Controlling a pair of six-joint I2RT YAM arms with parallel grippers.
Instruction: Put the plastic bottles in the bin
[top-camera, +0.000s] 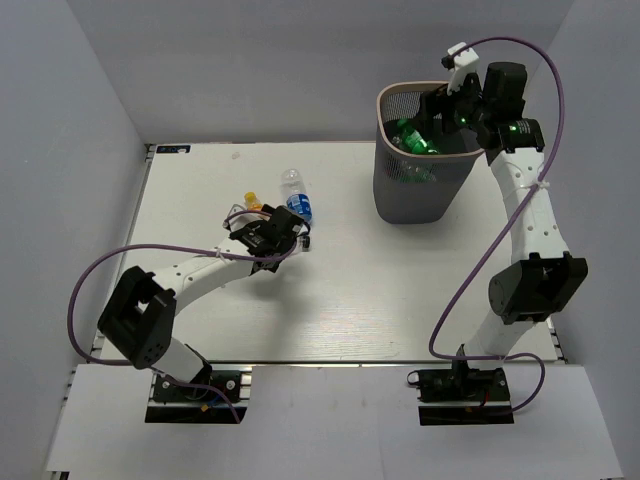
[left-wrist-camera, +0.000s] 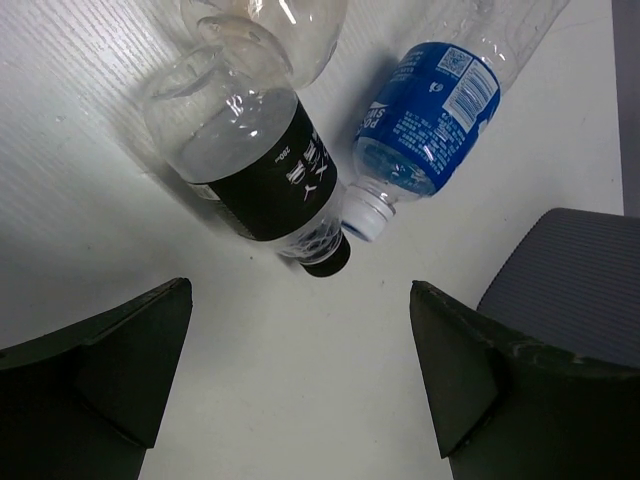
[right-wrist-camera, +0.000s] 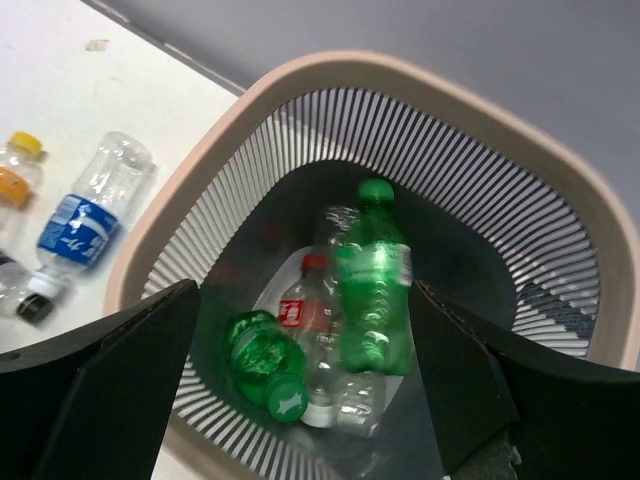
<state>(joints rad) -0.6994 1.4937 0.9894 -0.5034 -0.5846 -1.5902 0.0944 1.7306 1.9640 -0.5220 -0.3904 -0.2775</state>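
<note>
The bin (top-camera: 405, 195) stands at the back right. My right gripper (top-camera: 447, 108) hangs open and empty over its mouth. In the right wrist view the gripper (right-wrist-camera: 305, 370) frames the bin's beige rim (right-wrist-camera: 400, 75). Inside lie a blurred green bottle (right-wrist-camera: 372, 290), a second green bottle (right-wrist-camera: 258, 350) and a clear red-labelled one (right-wrist-camera: 298, 310). My left gripper (top-camera: 288, 238) is open and empty above the table, just short of a black-labelled bottle (left-wrist-camera: 260, 170) and a blue-labelled bottle (left-wrist-camera: 430, 110). The orange yellow-capped bottle (top-camera: 252, 203) lies beside them.
Another clear bottle (left-wrist-camera: 280, 25) lies behind the black-labelled one. The bin's grey wall (left-wrist-camera: 570, 270) shows at the right of the left wrist view. The table (top-camera: 400, 300) is walled at the back and sides.
</note>
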